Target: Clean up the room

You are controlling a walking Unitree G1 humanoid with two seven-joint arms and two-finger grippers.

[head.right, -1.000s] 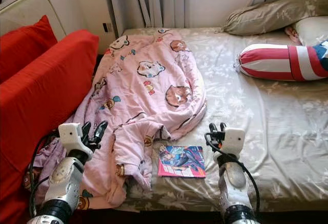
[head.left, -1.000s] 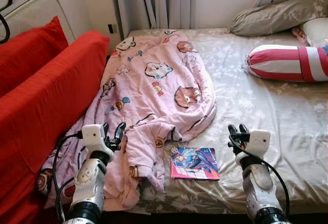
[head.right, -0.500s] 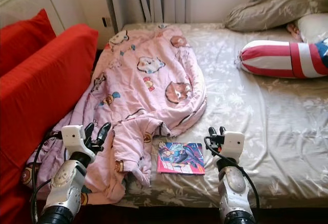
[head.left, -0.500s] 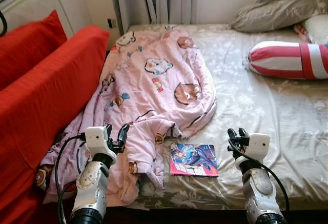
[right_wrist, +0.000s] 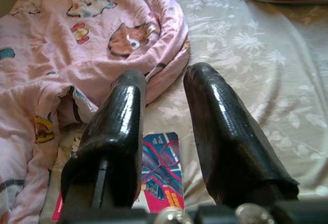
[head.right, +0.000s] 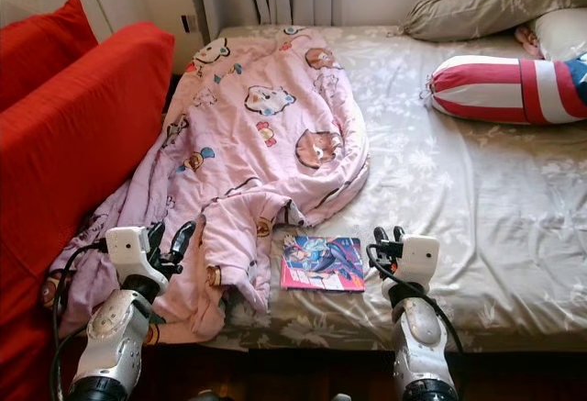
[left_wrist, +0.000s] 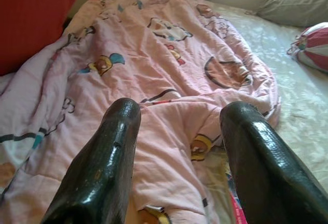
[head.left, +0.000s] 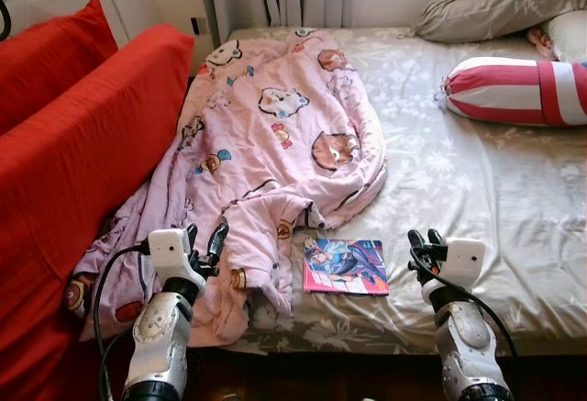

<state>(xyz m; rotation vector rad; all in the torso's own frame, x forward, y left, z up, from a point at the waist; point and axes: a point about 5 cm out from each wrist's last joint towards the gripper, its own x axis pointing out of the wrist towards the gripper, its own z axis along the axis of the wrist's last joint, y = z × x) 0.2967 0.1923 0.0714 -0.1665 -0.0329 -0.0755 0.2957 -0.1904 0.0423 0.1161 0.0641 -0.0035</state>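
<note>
Bedroom clutter looks untouched: across the bed [head.left: 477, 181], a rumpled pink blanket [head.left: 275, 144] sprawls from upper centre to lower left, trailing off the edge beside the red sofa [head.left: 83, 153]. Just right of its hem, at lower centre, lies a colourful book [head.left: 346, 266]. Left gripper [head.left: 204, 239] hovers over the blanket's lower edge, fingers apart; right gripper [head.left: 422, 239], beside the book, has fingers slightly apart, empty. By my reading, tidying has barely begun.
</note>
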